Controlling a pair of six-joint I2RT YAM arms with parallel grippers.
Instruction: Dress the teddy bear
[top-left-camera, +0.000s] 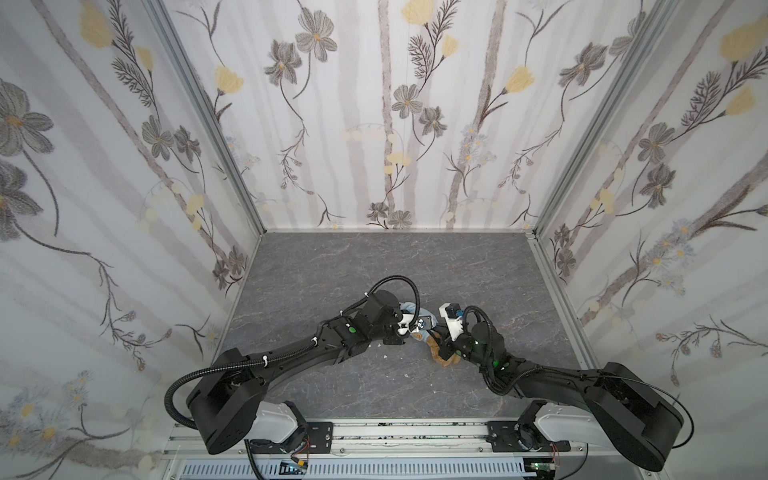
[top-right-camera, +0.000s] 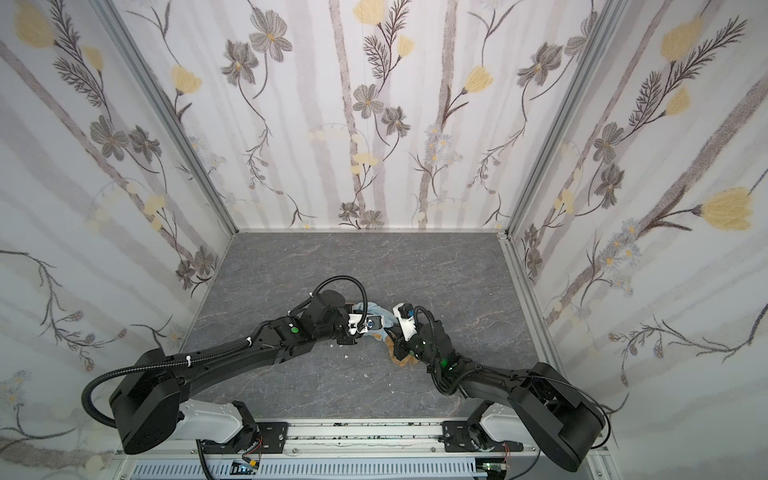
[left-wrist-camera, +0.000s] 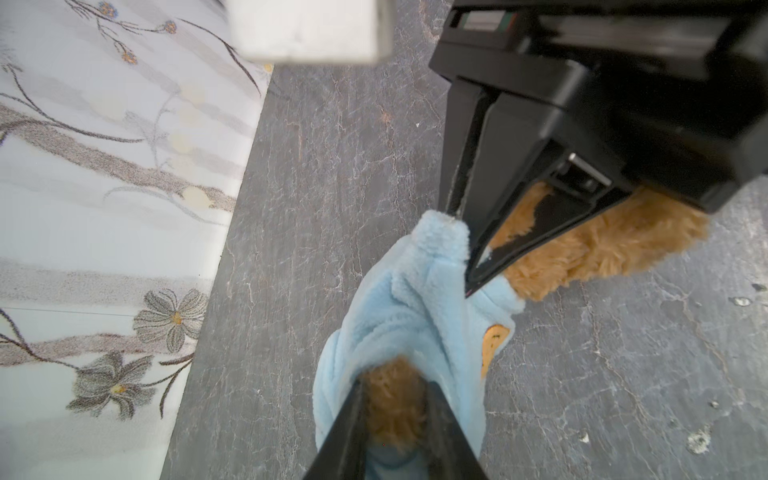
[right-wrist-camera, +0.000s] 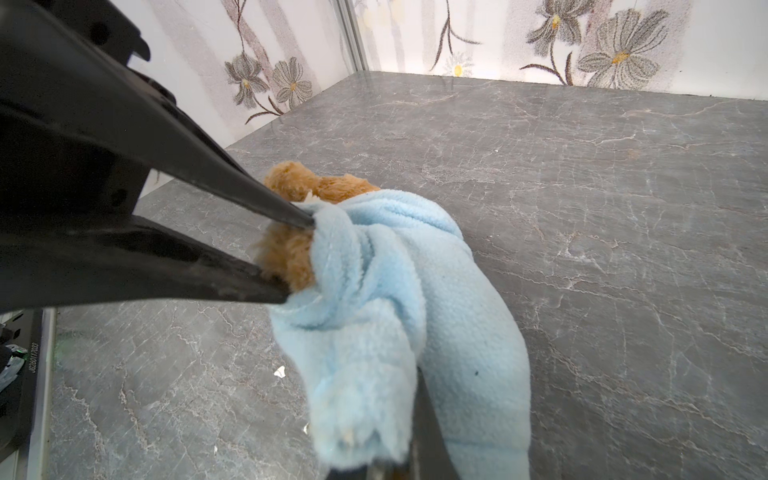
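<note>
The golden-brown curly-furred plush teddy bear (left-wrist-camera: 602, 245) is seen held up over the grey marbled tabletop (left-wrist-camera: 332, 166) near its middle, between the two arms, partly wrapped in a light-blue fleece hooded top (left-wrist-camera: 395, 307). A furry limb poking from one opening of the top is clasped between the narrowly parted fingers of the left gripper (left-wrist-camera: 392, 386), while a bunched edge of the fleece is pinched by the fully closed right gripper (left-wrist-camera: 463, 253). The dressing is judged about halfway done: one limb is threaded, yet much fur is bare, so the garment has yet to be drawn over the body and straightened.
</note>
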